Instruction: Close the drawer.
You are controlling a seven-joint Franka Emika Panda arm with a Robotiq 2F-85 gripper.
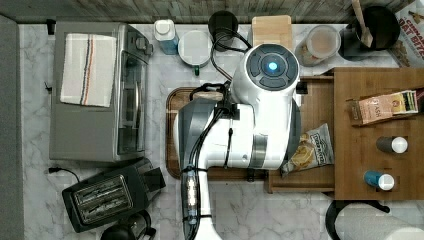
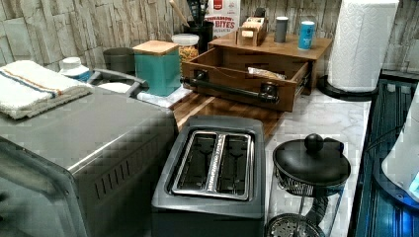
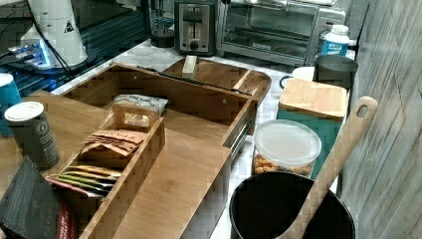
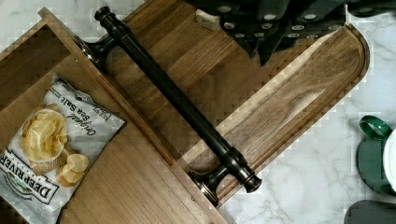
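Smooth black bar handle (image 4: 177, 100) (boxy wooden drawer (image 4: 135, 186))

The counter holds 1 open drawer (image 2: 232, 74) with 1 black bar handle (image 4: 175, 95) and 1 chip bag (image 4: 49, 144) inside. 1 dark wooden tray (image 4: 299, 93), 1 toaster (image 2: 212, 168), 1 toaster oven (image 1: 95, 92), 1 folded towel (image 1: 87, 67) and 1 paper towel roll (image 2: 360, 42) also appear. 2 small canisters (image 1: 392, 145) stand on the cabinet top (image 1: 365, 170).

White marble counter (image 1: 240, 210) — grey wood-plank wall (image 2: 54, 29) behind, evenly lit.
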